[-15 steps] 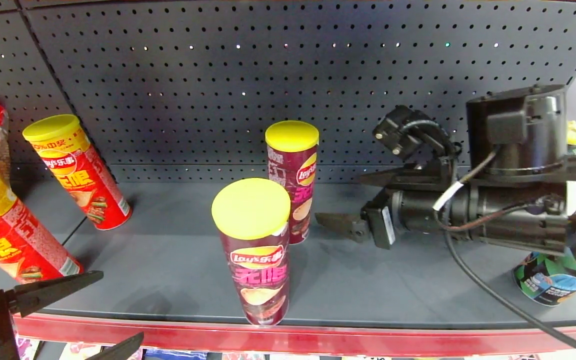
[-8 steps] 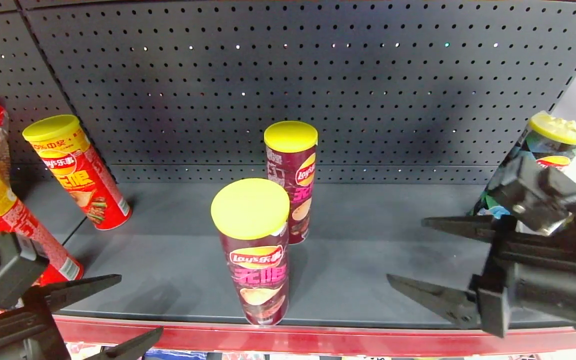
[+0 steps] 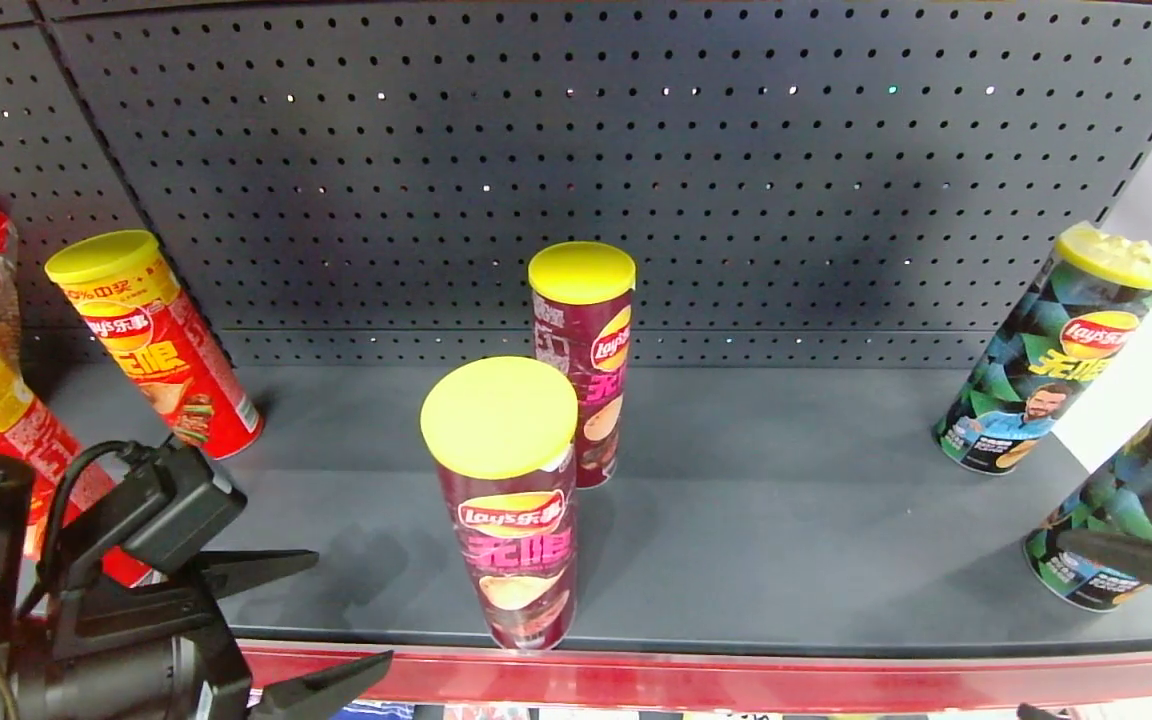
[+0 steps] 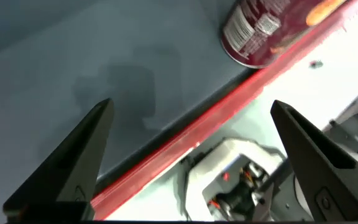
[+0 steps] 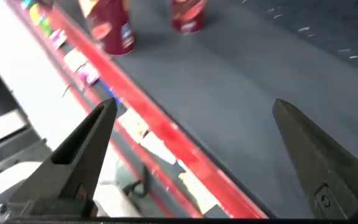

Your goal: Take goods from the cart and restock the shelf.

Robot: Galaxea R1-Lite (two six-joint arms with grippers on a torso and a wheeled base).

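Wide apart and empty, both pairs of jaws hold nothing. The left gripper (image 4: 191, 106) hangs at the front left of the shelf (image 3: 756, 540), its fingers straddling the red front lip (image 3: 736, 680). The right gripper (image 5: 194, 102) sits at the shelf's front right corner, with one finger in front of the front green-patterned chip can (image 3: 1126, 520).

Between the two grippers, the front maroon chip can (image 3: 511, 500) stands at the lip. The rear maroon chip can (image 3: 581, 360) stands just behind it, near the pegboard back (image 3: 536, 150). A rear green-patterned chip can (image 3: 1046, 370) stands at the right. Two red chip cans (image 3: 151, 340) stand at the left. All of the cans have yellow lids.
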